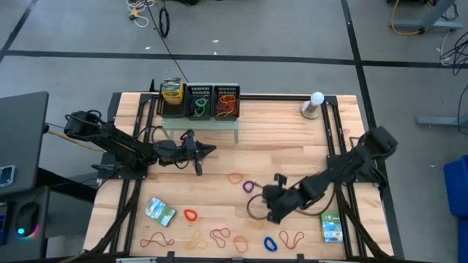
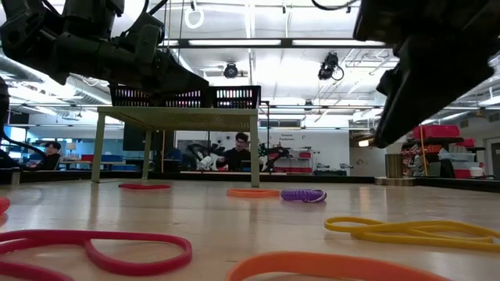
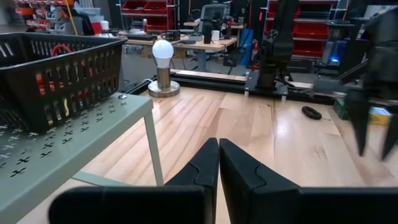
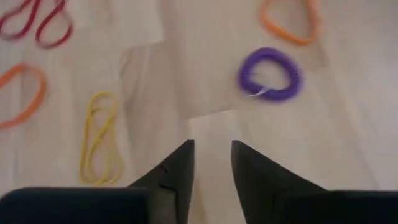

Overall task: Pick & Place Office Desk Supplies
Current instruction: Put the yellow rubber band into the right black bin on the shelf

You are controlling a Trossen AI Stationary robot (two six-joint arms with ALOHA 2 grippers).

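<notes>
- Target: yellow band point(image 4: 269, 74) lies flat on the table point(image 1: 292, 139), at 10 o'clock from the right gripper point(image 4: 211, 158).
- Right gripper: fingers slightly parted, holding nothing. Advise straddling one edge of the loop before closing.
- Left gripper point(image 3: 219, 163): fingers together, empty, beside the shelf point(image 3: 74, 143).
- Mesh trays point(image 1: 212, 102) on the shelf hold bands.
</notes>
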